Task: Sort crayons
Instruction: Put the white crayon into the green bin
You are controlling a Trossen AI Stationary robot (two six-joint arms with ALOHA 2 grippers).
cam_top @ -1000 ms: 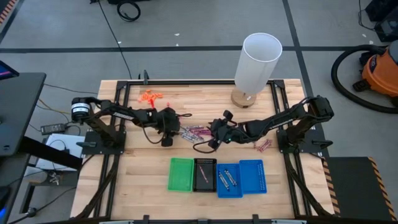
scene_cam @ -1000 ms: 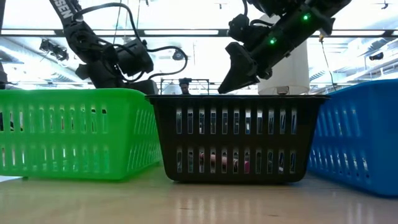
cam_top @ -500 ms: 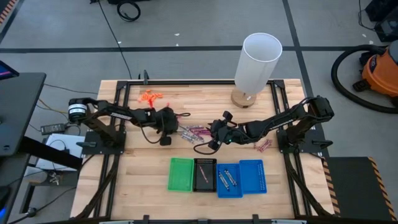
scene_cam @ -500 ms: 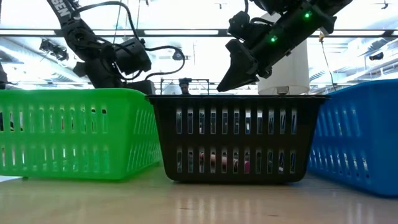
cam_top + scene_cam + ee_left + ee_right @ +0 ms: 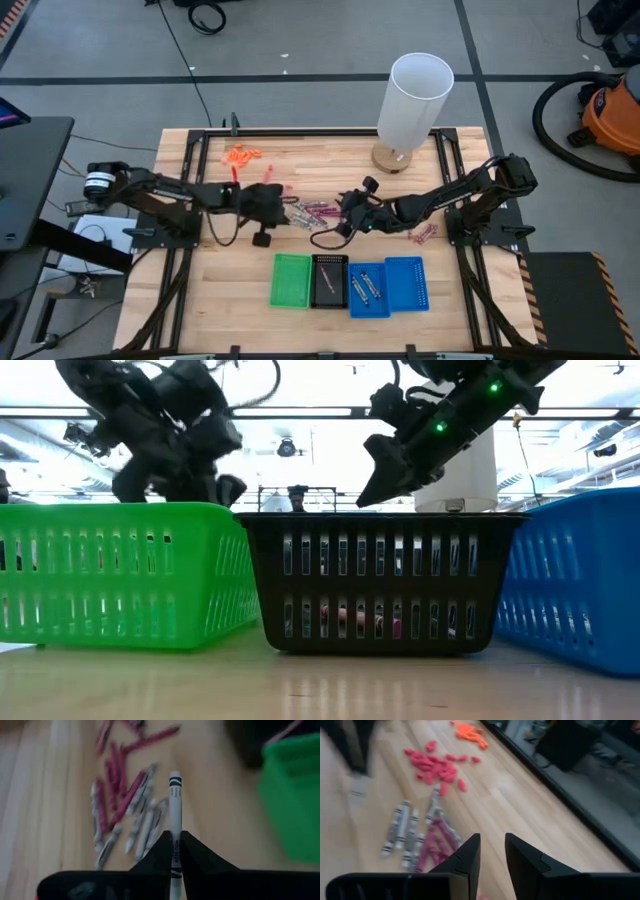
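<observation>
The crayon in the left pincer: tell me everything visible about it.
The crayon is a thin grey-silver stick in a paper wrapper with dark bands near its far end and small print along its side. The left pincer is shut on its lower part, so it juts straight forward, above the wooden table near the loose crayon pile.

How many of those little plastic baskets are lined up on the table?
4, in a row along the table's front: green basket at left, black basket, then two blue baskets at right. None seems hidden.
</observation>
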